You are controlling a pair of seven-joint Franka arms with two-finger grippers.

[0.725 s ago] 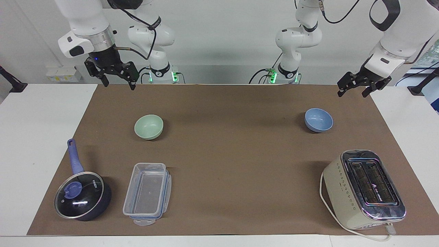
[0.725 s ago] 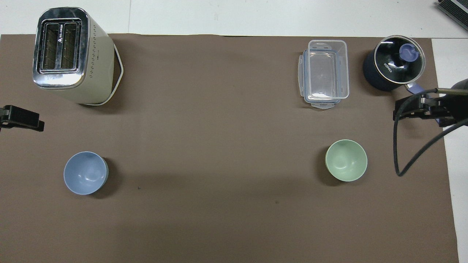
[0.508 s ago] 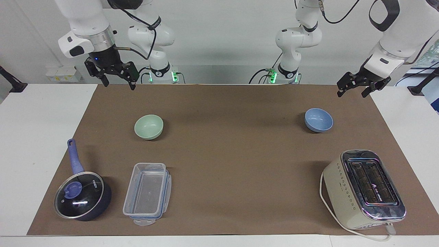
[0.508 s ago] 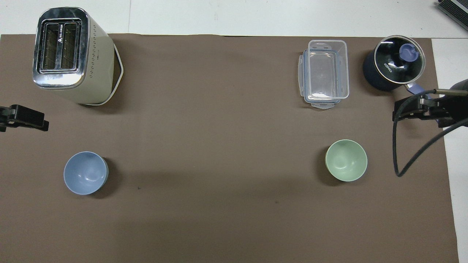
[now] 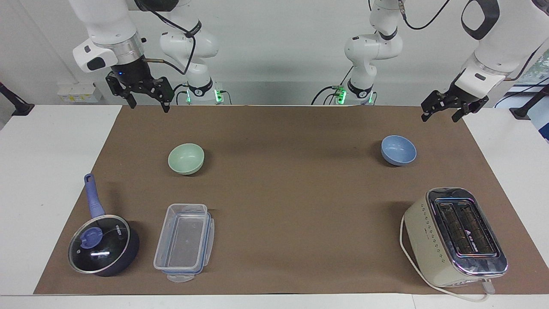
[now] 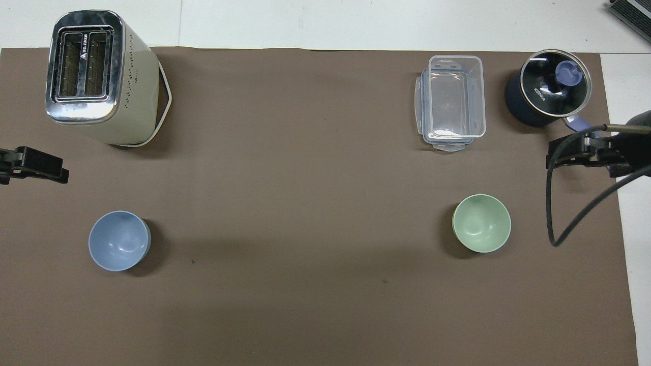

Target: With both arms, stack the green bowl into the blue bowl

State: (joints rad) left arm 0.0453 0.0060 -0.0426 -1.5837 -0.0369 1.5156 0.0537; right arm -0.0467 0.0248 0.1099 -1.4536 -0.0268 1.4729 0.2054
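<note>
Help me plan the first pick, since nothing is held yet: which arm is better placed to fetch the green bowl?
The right arm, probably. Its open right gripper hangs empty at the green bowl's end of the table, while the open left gripper hangs at the other end, by the blue bowl.

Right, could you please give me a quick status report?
Left hand and right hand open, raised, empty. Green bowl and blue bowl apart, untouched. Nothing between them.

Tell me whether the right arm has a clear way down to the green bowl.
Probably yes. The right gripper hangs open and empty above the mat, and the green bowl sits alone with nothing touching it.
</note>
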